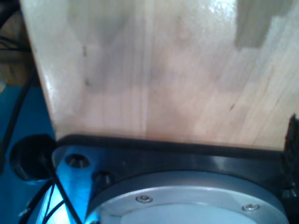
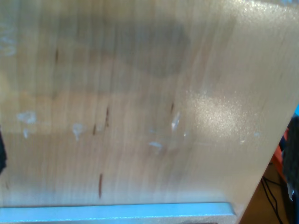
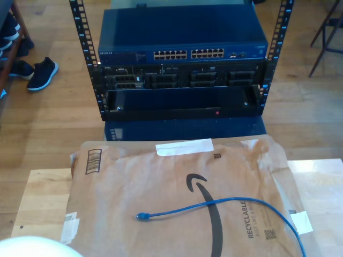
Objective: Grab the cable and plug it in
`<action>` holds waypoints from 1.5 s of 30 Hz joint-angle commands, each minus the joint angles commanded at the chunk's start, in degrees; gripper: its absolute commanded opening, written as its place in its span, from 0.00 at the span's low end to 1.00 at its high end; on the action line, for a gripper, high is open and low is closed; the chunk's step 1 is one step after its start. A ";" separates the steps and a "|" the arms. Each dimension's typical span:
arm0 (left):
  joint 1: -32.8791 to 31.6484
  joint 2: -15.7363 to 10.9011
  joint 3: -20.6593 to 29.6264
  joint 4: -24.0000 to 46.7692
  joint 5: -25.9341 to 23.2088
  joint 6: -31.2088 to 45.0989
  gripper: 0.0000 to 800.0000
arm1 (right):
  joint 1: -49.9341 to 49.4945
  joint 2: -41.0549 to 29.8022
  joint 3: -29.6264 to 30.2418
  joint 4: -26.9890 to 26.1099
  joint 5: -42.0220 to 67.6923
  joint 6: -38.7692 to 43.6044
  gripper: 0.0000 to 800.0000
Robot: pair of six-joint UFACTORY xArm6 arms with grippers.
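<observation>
Shoes (image 3: 33,72) sit on the wood floor at the upper left of the exterior view, beside a server rack (image 3: 182,64) whose network switch (image 3: 182,52) shows two banks of ports across the top centre. Below it, a brown paper mailer (image 3: 177,198) printed with a black curved arrow covers most of a pale wooden tabletop (image 3: 40,201). The cable (image 3: 142,216), thin and bright blue, lies loose on the mailer: its clip plug (image 3: 141,216) rests at lower centre-left, and the cord runs rightward, arches over the arrow and drops off the lower right edge of the frame. Both wrist views look onto bare wood, so the cable appears well apart from my first gripper and my second gripper, and both pairs of jaws are open and holding nothing. The sensible opening move, judging from this layout, is to grip just behind the plug, leaving the clip free to align with a port.
</observation>
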 joint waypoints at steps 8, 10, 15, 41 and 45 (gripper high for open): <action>0.00 0.00 0.00 0.00 0.00 0.00 1.00 | 0.00 0.00 0.00 0.00 0.00 0.00 1.00; 0.00 0.00 0.00 0.00 0.00 0.00 1.00 | 0.00 0.00 0.00 0.00 0.00 0.09 1.00; 0.00 0.00 -0.09 -0.09 0.44 -0.09 1.00 | 0.09 0.00 0.09 0.00 -0.09 0.00 1.00; -18.46 -2.29 -20.13 0.18 21.10 -19.87 1.00 | 22.95 -5.36 -18.11 2.55 12.75 23.74 1.00; -34.73 -1.05 -23.91 0.26 21.71 -34.55 1.00 | 37.45 -4.40 -20.66 2.55 12.57 39.03 0.99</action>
